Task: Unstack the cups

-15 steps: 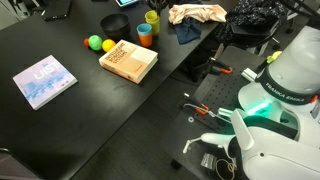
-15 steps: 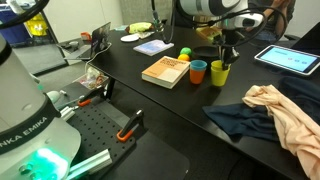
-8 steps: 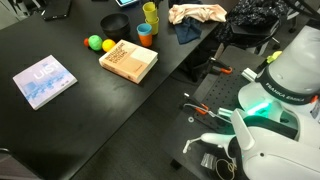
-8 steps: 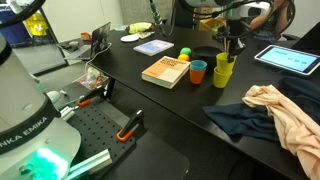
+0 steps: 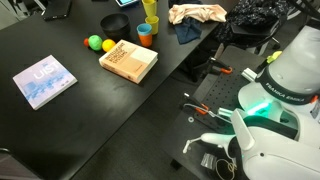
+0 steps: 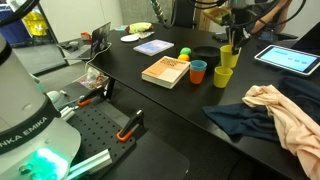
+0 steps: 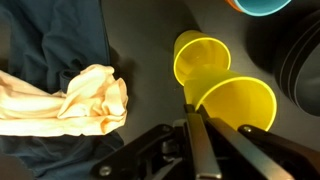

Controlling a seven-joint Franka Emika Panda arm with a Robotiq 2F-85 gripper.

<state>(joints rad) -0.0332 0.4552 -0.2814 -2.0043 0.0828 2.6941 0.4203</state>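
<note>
The yellow cup [image 7: 238, 105] hangs lower right in the wrist view, close by its yellow twin [image 7: 200, 58] at centre, gripper [image 7: 192, 120] pinched tight on its thin rim, and a slip there could drop it onto that twin.

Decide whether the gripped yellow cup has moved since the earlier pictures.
Yes. The yellow cup has risen, now farther above the book.

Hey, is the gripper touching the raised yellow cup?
Touching. The wrist view shows the gripper closed on the rim of the raised yellow cup, with no gap between them.
</note>
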